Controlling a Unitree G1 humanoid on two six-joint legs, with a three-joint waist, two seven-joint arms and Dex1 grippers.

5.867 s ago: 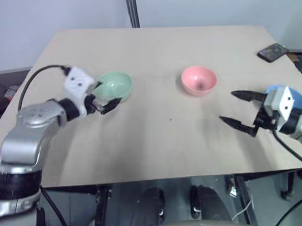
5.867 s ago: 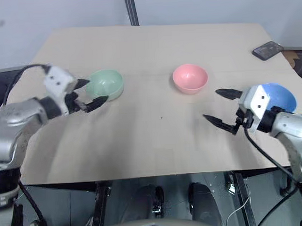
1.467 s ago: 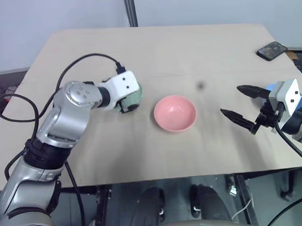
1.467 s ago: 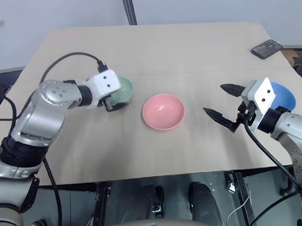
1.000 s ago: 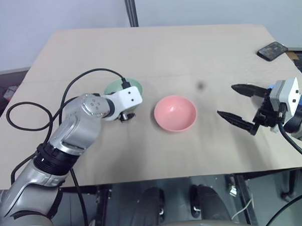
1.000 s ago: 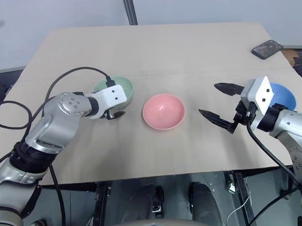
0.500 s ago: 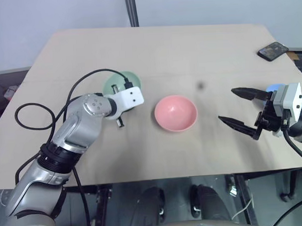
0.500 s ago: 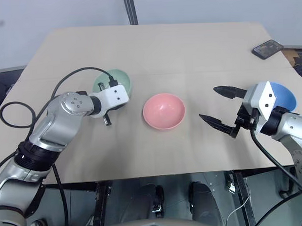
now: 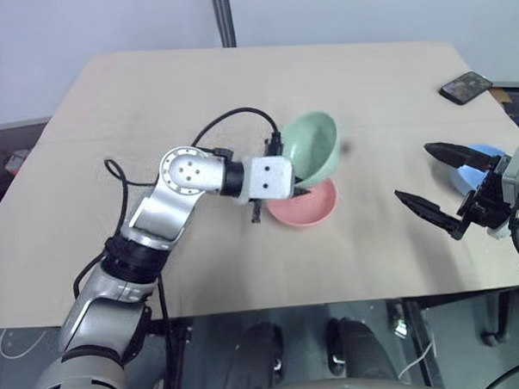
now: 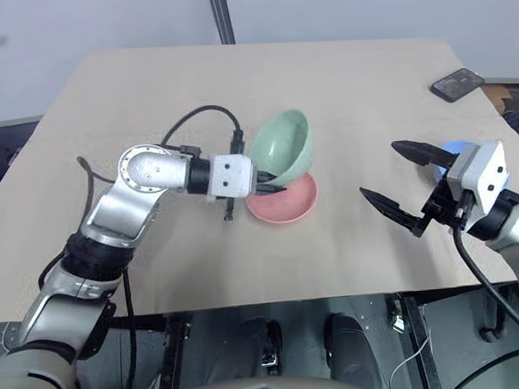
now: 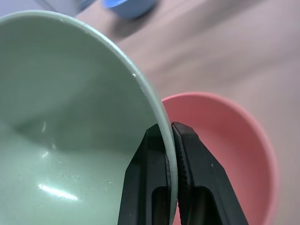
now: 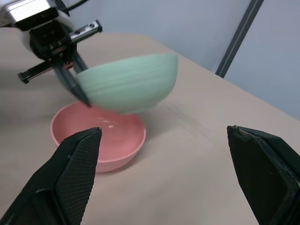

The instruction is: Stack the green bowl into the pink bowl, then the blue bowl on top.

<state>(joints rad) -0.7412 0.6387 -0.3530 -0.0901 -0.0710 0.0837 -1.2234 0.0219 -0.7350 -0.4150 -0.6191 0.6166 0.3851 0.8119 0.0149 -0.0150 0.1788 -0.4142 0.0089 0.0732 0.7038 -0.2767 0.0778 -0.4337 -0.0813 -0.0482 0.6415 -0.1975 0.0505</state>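
green bowl (image 12: 126, 84): tilted, held above pink bowl (image 12: 101, 140) | left gripper (image 12: 77, 91): fingers pinching rim

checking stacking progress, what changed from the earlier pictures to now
The left pincer has closed on the green bowl's rim, lifted it off the table and carried it right, tilted, over the pink bowl. The pink bowl has moved nearer and to the left; the blue bowl and open right pincer stay roughly put.

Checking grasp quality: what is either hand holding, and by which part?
Left hand pinches the green bowl by its rim wall, one finger inside, one outside, tilted above the pink bowl. Right hand open, empty.
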